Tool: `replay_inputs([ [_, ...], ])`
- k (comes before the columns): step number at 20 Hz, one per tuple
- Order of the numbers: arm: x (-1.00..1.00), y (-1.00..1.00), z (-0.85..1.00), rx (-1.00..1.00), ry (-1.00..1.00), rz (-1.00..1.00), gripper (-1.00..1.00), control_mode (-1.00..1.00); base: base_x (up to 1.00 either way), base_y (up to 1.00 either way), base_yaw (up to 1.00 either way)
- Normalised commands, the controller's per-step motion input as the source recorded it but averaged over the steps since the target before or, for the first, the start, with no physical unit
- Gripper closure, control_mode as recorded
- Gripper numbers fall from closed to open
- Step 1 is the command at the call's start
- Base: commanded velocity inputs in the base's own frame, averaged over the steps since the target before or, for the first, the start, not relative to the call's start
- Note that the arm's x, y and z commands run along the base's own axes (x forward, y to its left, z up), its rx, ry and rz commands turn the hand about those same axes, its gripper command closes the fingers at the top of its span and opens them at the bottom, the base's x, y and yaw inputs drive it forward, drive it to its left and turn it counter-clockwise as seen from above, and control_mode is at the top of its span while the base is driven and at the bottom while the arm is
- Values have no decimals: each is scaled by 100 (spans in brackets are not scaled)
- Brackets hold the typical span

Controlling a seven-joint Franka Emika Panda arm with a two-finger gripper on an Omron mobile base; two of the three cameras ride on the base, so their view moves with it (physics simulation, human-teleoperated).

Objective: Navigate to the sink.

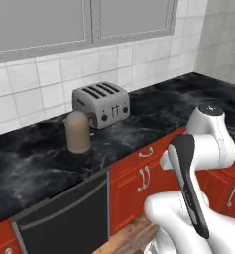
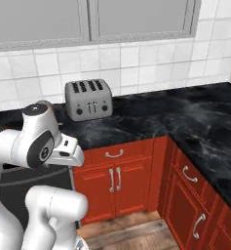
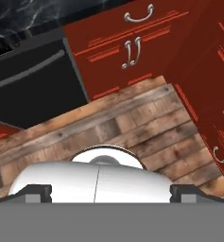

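1. The white arm [image 1: 198,149] is folded close over its base, likely tucked for driving.
2. Its pincer aims down at the wooden plank floor [image 3: 132,123]; it is open.
3. The sink is not among what these views take in: a silver four-slot toaster [image 1: 101,103] stands on the black marbled counter [image 2: 185,112], so driving remains.

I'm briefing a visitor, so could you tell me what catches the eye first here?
The silver toaster stands on the black marble counter against the white tiled wall. Beside it stands a brown cylindrical canister, and red cabinets run below, next to a black dishwasher.

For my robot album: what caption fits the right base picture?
Silver toaster on black marble counter above red cabinets.
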Motion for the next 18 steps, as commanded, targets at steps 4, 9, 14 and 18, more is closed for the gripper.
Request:
replay_inputs([
  [4, 0, 0, 0, 0, 0, 0, -100, 100, 5, -52, -65],
  [9, 0, 0, 0, 0, 0, 0, -100, 100, 2, -49, -66],
  [14, 0, 0, 0, 0, 0, 0, -100, 100, 0, -52, -66],
  [18, 0, 0, 0, 0, 0, 0, -100, 100, 0, -60, -64],
])
